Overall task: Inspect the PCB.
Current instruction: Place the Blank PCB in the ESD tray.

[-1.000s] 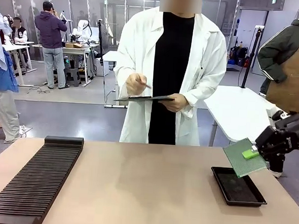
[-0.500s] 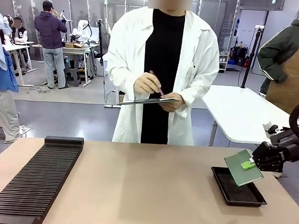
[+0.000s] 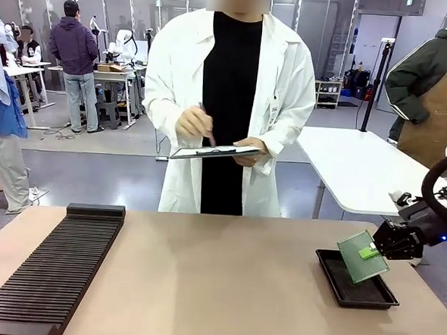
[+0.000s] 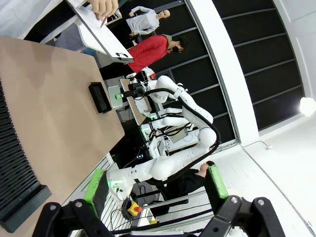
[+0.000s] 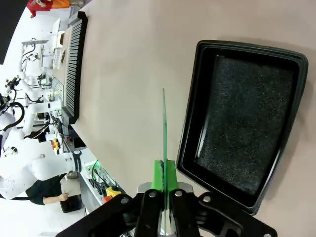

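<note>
The circuit board (image 3: pixel 362 256) hangs tilted just above the black tray (image 3: pixel 379 297), pinched at one edge by the right tool (image 3: pixel 375 250), whose pads are clamped on it. Good inspection probably wants its face steady toward the person (image 3: pixel 224 99). The left tool (image 4: pixel 158 185) is wide apart, empty.
</note>
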`<state>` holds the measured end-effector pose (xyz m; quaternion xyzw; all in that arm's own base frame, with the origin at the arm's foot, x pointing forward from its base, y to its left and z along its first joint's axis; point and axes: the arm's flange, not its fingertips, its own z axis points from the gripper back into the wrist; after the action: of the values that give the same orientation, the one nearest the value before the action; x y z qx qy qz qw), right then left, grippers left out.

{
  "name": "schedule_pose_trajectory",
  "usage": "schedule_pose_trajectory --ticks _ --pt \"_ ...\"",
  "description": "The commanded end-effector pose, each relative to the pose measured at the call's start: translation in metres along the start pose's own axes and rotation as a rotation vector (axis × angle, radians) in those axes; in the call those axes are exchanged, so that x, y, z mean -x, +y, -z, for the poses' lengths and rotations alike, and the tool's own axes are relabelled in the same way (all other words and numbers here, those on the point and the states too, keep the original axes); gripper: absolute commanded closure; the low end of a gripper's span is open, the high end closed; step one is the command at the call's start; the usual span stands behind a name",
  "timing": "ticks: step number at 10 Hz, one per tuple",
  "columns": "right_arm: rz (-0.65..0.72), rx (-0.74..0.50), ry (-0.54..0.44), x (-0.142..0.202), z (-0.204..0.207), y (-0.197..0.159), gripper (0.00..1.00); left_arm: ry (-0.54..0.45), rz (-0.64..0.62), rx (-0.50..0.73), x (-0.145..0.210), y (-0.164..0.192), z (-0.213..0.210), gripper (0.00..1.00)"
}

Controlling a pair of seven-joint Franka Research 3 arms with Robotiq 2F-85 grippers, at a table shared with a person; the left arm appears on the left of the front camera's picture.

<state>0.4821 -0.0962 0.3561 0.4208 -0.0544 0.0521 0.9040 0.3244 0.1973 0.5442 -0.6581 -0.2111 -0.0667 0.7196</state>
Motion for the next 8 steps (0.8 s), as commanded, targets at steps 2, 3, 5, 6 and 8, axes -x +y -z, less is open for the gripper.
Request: schedule_pose_trajectory --ticks 2,3,5,6,8 --pt "-0.004 0.002 -0.001 0.0 -0.002 -0.001 0.97 0.009 0.014 0.015 0.001 -0.001 -0.001 0.0" --pt "-0.004 0.002 -0.001 0.0 -0.002 -0.001 0.97 0.009 0.014 0.015 0.001 -0.001 -0.001 0.0" --pt "-0.004 0.002 -0.001 0.0 -0.002 -0.001 0.97 0.009 0.014 0.015 0.001 -0.001 -0.001 0.0" --pt "0.0 0.001 -0.002 0.0 -0.001 -0.001 0.97 0.009 0.014 0.015 0.001 -0.001 -0.001 0.0" --pt "-0.014 0.012 -0.03 -0.018 0.014 -0.014 0.97 0.009 0.014 0.015 0.001 -0.001 -0.001 0.0"
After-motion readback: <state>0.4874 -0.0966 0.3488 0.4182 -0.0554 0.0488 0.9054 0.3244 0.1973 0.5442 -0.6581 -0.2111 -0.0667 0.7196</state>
